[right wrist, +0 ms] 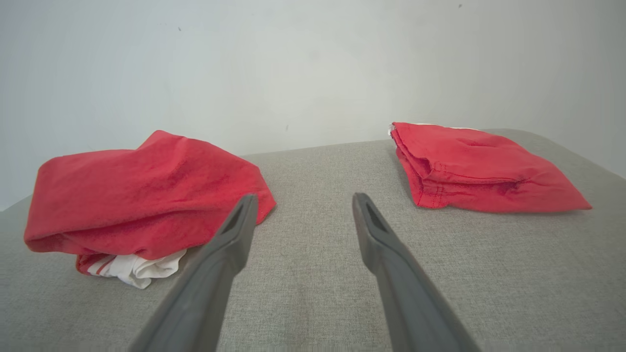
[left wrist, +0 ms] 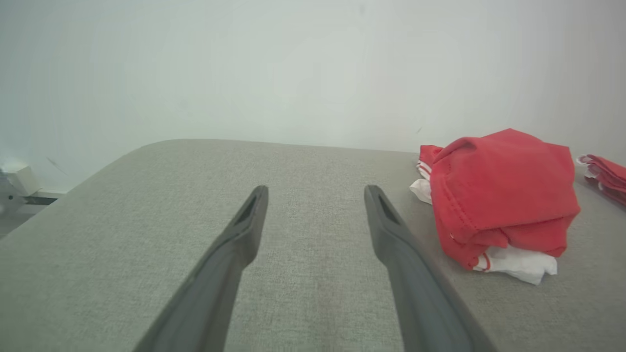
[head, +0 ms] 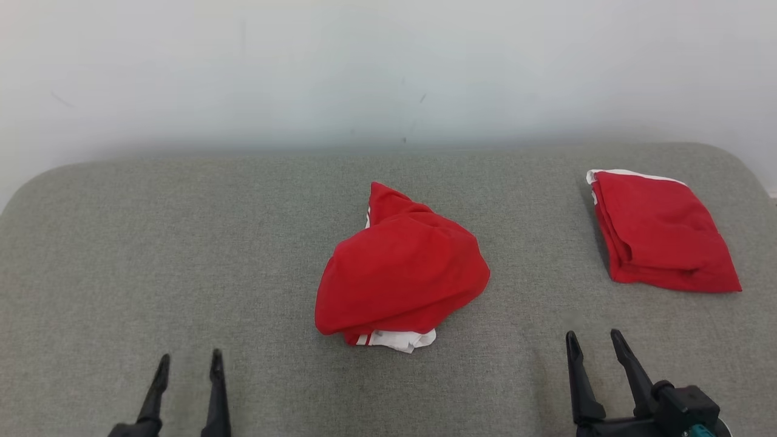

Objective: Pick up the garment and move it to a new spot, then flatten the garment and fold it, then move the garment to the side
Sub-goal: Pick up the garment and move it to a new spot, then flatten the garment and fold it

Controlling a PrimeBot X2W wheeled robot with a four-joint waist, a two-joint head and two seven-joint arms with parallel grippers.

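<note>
The crumpled red garment [head: 400,273] lies centre, a folded red garment [head: 661,233] far right. The left gripper [head: 190,356] and right gripper [head: 593,334] sit near, fingers apart, empty.

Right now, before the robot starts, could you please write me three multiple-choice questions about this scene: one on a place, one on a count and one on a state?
1. Where on the grey table does the folded red garment lie?
A. near left
B. centre
C. far right

2. How many red garments lie on the table?
A. one
B. two
C. three

3. In what state is the centre garment?
A. crumpled in a heap
B. folded into a neat square
C. spread out flat

Answers:
1. C, because the head view shows it at the far right of the table.
2. B, because one garment lies in the centre and one at the right.
3. A, because it bulges up in uneven folds, with white cloth sticking out at its near edge.
</note>
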